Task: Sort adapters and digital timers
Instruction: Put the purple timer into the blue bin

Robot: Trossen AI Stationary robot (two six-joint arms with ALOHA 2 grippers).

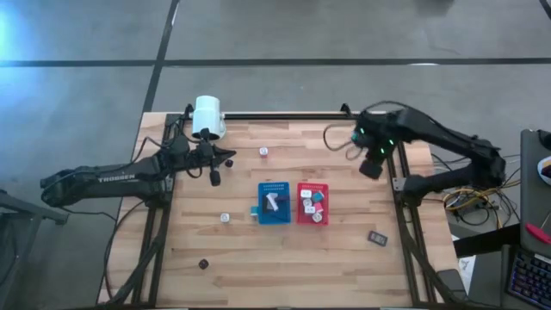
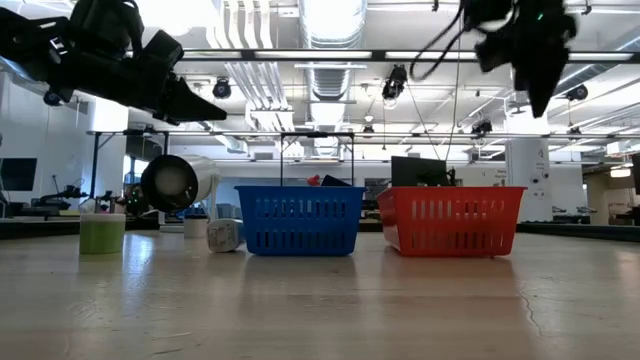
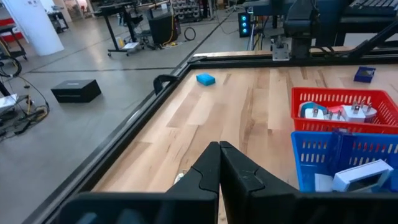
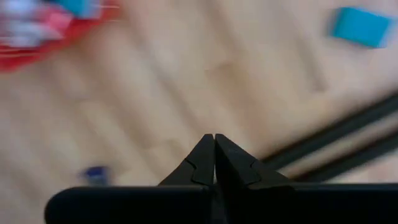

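Both grippers hang shut and empty above the table. My left gripper (image 1: 215,179) is at the back left, its fingers pressed together in its wrist view (image 3: 219,144). My right gripper (image 1: 370,170) is at the back right, also pinched together (image 4: 214,135). Between them stand a blue basket (image 1: 263,215) holding a pale timer (image 3: 364,177) and a red basket (image 1: 302,215) holding white adapters (image 3: 356,112). Loose adapters lie at the back (image 1: 263,151) and left of the blue basket (image 1: 225,219). A teal timer (image 3: 205,79) lies near the back rail, a dark timer (image 1: 377,237) at the right front.
A big white cylinder (image 1: 207,116) lies at the table's back left. A green cup (image 2: 101,232) shows in the low view. A small dark piece (image 1: 204,264) sits near the front left. A black rail (image 1: 284,114) runs along the back edge.
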